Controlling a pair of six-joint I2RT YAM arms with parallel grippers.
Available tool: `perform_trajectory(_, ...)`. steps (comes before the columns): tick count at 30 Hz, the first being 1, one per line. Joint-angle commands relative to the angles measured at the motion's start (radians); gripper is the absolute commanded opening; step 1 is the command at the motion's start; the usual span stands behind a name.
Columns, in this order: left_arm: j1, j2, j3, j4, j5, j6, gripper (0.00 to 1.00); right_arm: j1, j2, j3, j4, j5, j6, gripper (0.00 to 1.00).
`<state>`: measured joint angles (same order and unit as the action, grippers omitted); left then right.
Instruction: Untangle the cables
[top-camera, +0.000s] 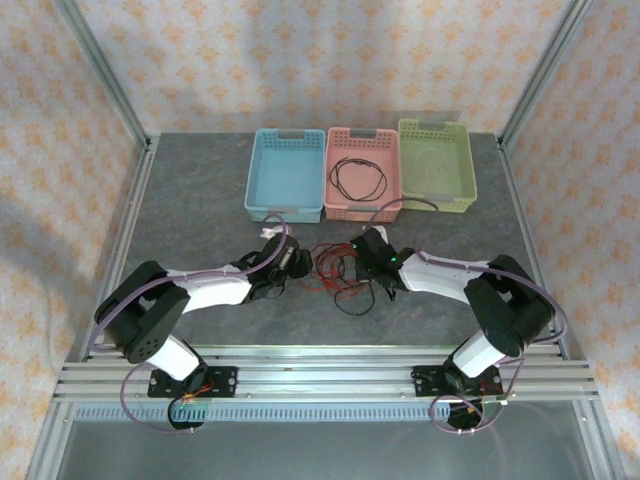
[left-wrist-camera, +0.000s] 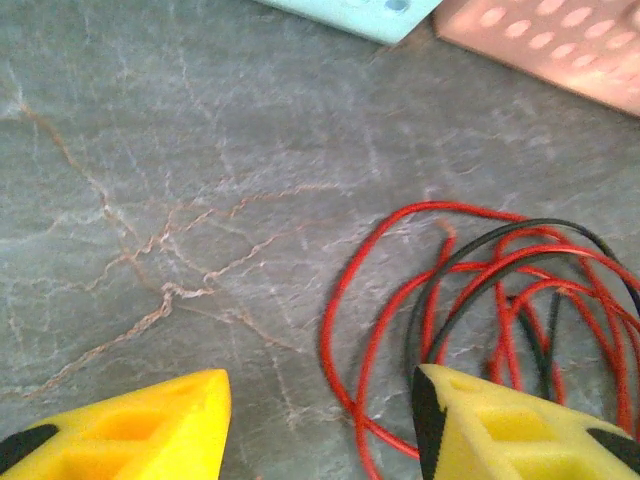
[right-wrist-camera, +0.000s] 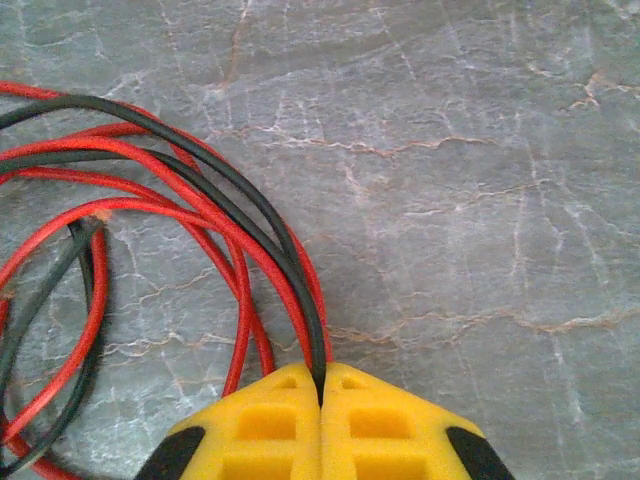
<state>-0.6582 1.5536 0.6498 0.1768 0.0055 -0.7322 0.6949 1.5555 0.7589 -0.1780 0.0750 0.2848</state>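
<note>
Right wrist: right gripper (right-wrist-camera: 321, 378) clenched on the red and black cables (right-wrist-camera: 290, 270).
Left gripper (left-wrist-camera: 320, 385) hangs released above the same tangle, lying on the table (top-camera: 200, 190) between both arms, near the pink basket (top-camera: 362, 211).

Three baskets (top-camera: 285, 175) (top-camera: 362, 140) (top-camera: 436, 130), two hands (top-camera: 299, 262) (top-camera: 369, 247), one tangle of red and black cables (top-camera: 335, 270), one separate black cable (top-camera: 358, 178).

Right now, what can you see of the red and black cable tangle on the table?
The cable tangle is thin, glossy red and black wires in overlapping loops, lying on the grey table between both hands. The right hand is shut on black and red strands at its edge. The left hand is open, fingers astride an outer red loop without pinching it.
</note>
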Motion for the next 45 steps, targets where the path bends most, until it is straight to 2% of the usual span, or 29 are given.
perform_trajectory(1,0.009,0.035,0.053,-0.076,-0.028,0.008,0.45,0.0,-0.016,-0.002,-0.028,0.068,0.039,0.01)
perform_trajectory(8,0.008,0.072,0.121,-0.142,-0.039,0.038,0.33,0.001,-0.012,-0.004,-0.027,0.08,0.043,0.0)
perform_trajectory(21,-0.03,0.097,0.188,-0.234,0.022,0.116,0.24,0.0,0.008,0.001,-0.029,0.078,0.05,0.0)
perform_trajectory(45,-0.097,0.238,0.279,-0.365,-0.055,0.096,0.24,0.0,0.02,0.006,-0.032,0.083,0.055,0.0)
